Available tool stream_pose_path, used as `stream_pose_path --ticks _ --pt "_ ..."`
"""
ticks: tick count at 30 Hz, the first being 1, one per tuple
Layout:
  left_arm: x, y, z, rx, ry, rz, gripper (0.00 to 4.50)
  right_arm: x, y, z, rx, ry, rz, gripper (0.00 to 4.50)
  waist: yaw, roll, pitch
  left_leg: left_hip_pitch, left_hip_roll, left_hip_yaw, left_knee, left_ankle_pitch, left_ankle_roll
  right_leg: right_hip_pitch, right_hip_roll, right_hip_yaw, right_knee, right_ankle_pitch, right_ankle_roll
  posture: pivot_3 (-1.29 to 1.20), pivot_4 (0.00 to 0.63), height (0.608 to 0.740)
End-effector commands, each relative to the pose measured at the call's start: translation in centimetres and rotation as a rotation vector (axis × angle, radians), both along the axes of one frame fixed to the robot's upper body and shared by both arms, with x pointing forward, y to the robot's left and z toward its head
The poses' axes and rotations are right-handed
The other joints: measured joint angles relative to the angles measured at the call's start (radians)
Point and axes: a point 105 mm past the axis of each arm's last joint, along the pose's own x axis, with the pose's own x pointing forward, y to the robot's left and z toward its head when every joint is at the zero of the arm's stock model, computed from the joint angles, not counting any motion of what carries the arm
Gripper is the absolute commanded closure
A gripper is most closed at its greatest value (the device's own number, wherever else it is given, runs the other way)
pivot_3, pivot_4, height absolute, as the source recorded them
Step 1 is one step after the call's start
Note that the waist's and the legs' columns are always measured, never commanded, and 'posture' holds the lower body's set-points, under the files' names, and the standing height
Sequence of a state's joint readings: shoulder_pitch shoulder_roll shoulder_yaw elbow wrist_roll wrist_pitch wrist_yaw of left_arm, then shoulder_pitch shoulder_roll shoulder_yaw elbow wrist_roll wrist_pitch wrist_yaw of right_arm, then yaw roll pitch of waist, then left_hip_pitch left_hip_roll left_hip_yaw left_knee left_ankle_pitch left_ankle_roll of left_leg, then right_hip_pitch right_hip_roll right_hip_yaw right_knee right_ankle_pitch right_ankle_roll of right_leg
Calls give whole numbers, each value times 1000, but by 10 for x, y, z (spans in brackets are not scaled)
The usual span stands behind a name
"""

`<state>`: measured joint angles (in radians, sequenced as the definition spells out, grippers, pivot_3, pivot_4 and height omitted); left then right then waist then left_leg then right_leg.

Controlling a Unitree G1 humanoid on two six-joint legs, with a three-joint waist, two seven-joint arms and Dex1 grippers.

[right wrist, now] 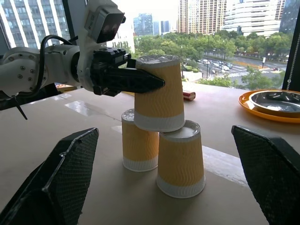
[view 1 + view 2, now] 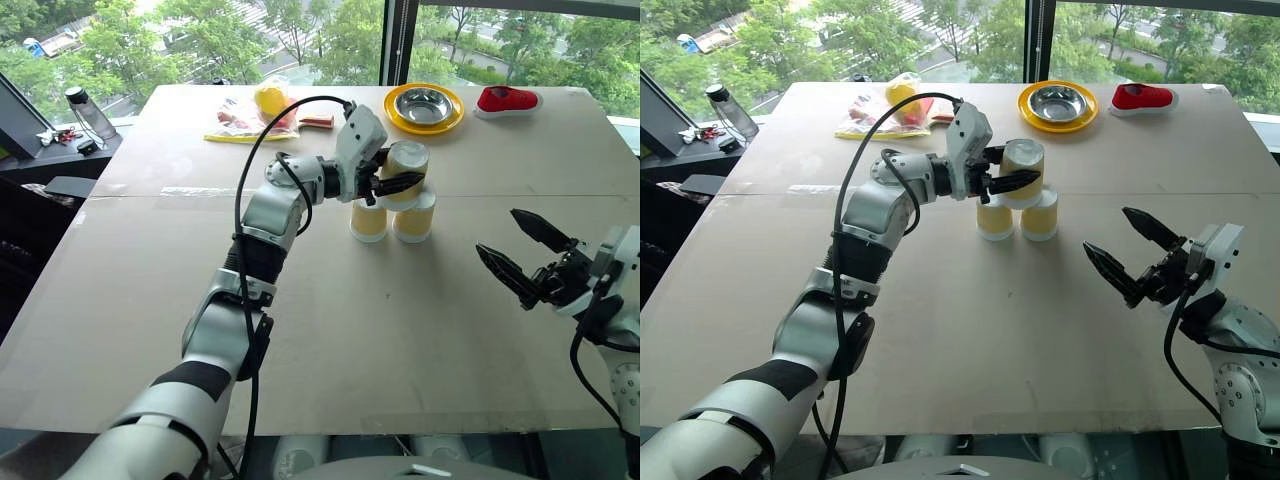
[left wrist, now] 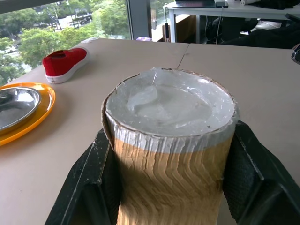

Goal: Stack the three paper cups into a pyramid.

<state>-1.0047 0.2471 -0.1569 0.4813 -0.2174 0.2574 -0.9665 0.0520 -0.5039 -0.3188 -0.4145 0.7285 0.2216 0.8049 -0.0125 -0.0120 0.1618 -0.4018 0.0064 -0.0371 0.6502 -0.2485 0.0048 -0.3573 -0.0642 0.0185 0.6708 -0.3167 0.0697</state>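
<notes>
**A White and Black Robot**

The left arm (image 2: 262, 232) is made of round silver-white shells joined by black rings. A wide black band wraps the upper part near the shoulder. A thin black cable (image 2: 243, 200) loops up over the arm and runs down its side. A white box with a dark window sits on the wrist (image 1: 104, 21). The left gripper (image 2: 399, 183) has two long black fingers. The right arm (image 2: 1240, 350) is white too, with a black cable curling beside it. The right gripper (image 2: 1133, 252) has two pointed black fingers (image 1: 54, 180) with a bumpy net pattern on them.
</notes>
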Motion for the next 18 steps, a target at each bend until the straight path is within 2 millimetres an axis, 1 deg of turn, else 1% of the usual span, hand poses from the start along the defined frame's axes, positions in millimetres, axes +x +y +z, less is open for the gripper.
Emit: stream_pose_path --ticks 1,2,4,5,6,7,11,15,18 --pt "0 3 5 -3 -21 2 2311 -5 4 14 9 -70 28 0 0 0 0 0 0 0 0 0 0 0 0 0 0 0 0 0 150 740" --pt "0 4 5 -4 -20 2 2311 -5 5 15 9 -72 29 0 0 0 0 0 0 0 0 0 0 0 0 0 0 0 0 0 150 740" --pt "0 5 5 -3 -19 6 1337 -5 5 15 10 -75 31 0 0 0 0 0 0 0 0 0 0 0 0 0 1 0 0 0 150 740" --pt "1 6 3 6 -14 8 1042 -4 5 15 12 -77 33 0 -1 0 0 0 0 0 0 0 0 0 0 0 1 0 0 0 150 740" --pt "0 7 3 6 -10 10 607 -4 5 16 13 -79 35 0 -1 0 0 0 0 0 0 0 1 0 0 0 1 0 0 0 150 740" --pt "1 7 4 -7 -3 16 60 -4 6 16 15 -82 38 0 -1 0 0 1 0 0 0 0 1 0 0 0 1 0 0 0 150 740" --pt "3 10 13 -54 -20 43 60 -4 7 17 23 -87 45 0 0 0 0 0 0 0 0 0 1 0 0 0 1 0 0 0 150 740" --pt "1 14 36 -132 -73 52 60 -4 9 14 16 -83 58 0 0 0 0 0 0 0 0 0 0 0 0 0 1 0 0 0 150 740" --pt "-10 18 56 -176 -130 18 60 -4 8 12 14 -77 62 0 0 0 0 0 0 0 0 0 0 0 0 0 1 0 0 0 150 740"
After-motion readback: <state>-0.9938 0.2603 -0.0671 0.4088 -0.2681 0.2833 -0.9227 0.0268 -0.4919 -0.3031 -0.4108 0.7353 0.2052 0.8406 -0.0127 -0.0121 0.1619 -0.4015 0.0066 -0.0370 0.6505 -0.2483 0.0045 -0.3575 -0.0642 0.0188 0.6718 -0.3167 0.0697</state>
